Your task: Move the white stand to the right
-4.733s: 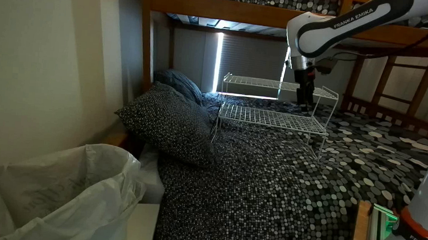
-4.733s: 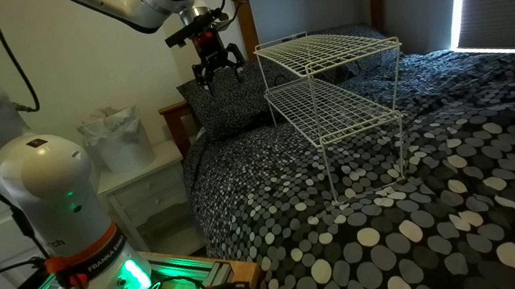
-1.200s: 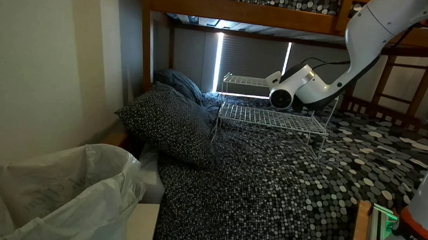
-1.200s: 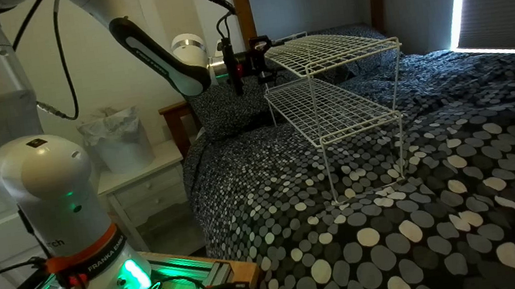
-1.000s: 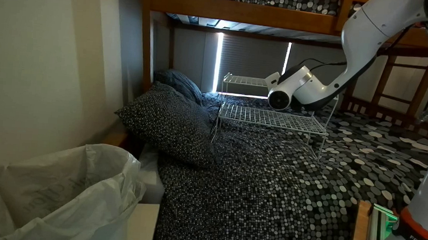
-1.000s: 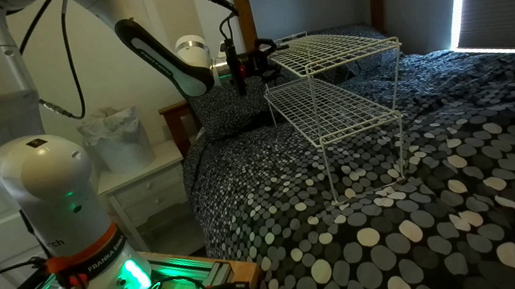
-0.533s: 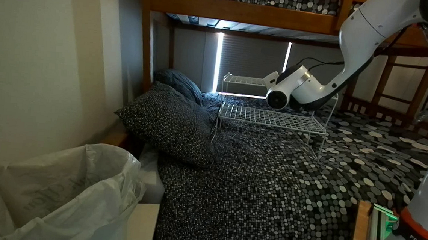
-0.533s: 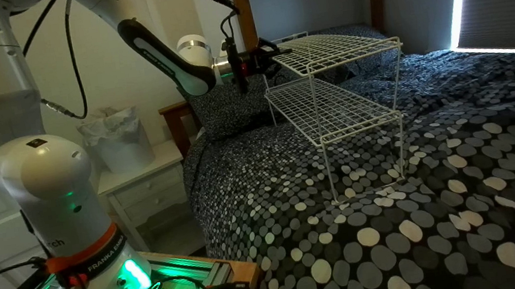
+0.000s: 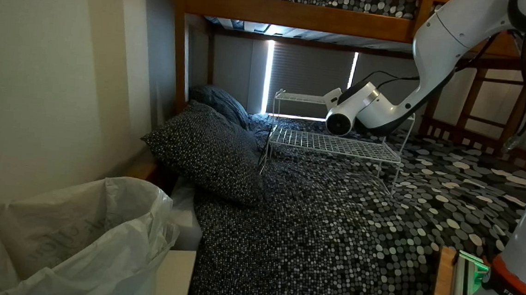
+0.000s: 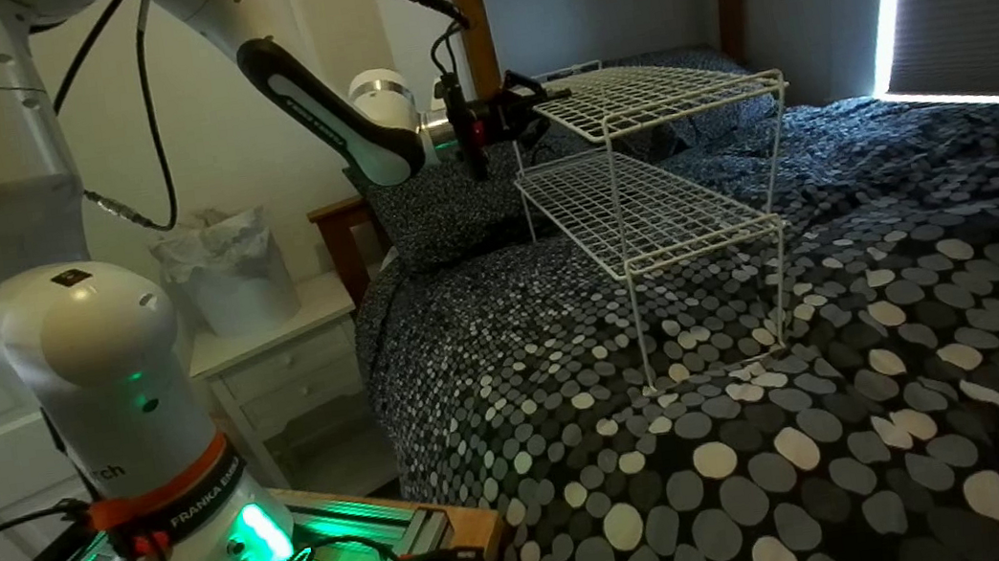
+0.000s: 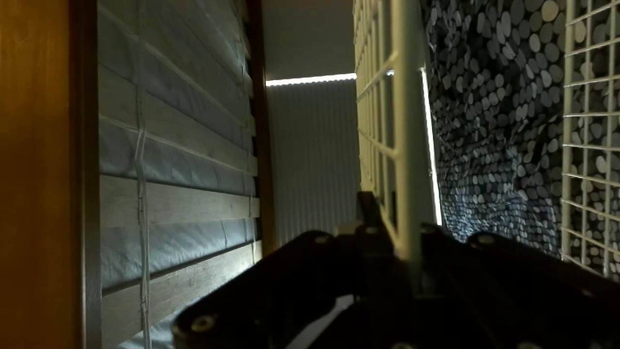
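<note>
The white stand [image 10: 696, 104] is a wire rack with an upper and a lower grid shelf on thin legs. It stands on the bed, and its lower shelf [image 9: 335, 144] shows below the arm. My gripper [image 10: 560, 96] reaches in level and is shut on the upper shelf's long edge, on the robot's side. In the wrist view the edge wire [image 11: 407, 121] runs down between the dark fingers [image 11: 370, 213], one on either face of the shelf. The arm's wrist hides the gripper and part of the upper shelf in an exterior view.
Patterned pillows [image 9: 207, 153] lie against the stand's far end. Wooden beams [image 9: 300, 13] of the upper bunk pass above the arm. The patterned bed cover [image 10: 866, 425] extends beyond the stand's near end. A lined bin [image 10: 238, 276] sits on a white bedside cabinet [image 10: 275, 334].
The gripper has moved in towards the upper shelf and its jaws have closed on the edge. In the last half second the stand has shifted slightly, its near end a little up.
</note>
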{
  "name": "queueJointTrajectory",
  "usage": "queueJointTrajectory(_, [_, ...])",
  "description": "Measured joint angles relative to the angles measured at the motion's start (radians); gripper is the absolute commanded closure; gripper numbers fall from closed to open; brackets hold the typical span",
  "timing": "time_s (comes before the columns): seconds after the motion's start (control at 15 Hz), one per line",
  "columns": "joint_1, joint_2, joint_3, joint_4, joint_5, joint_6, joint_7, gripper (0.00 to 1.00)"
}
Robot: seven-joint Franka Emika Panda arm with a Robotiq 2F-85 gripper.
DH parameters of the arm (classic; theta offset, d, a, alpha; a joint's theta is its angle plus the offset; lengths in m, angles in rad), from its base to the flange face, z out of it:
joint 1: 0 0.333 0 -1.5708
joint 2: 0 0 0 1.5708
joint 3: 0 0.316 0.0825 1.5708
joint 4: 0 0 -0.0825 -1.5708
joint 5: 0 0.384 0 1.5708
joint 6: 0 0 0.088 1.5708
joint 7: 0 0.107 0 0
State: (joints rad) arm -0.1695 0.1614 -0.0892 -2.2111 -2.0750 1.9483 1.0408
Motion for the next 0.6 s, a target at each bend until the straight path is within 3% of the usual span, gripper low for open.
queueJointTrajectory(0.6, [-0.005, 0.039, -0.019, 0.063, -0.004, -0.003, 0.029, 0.98])
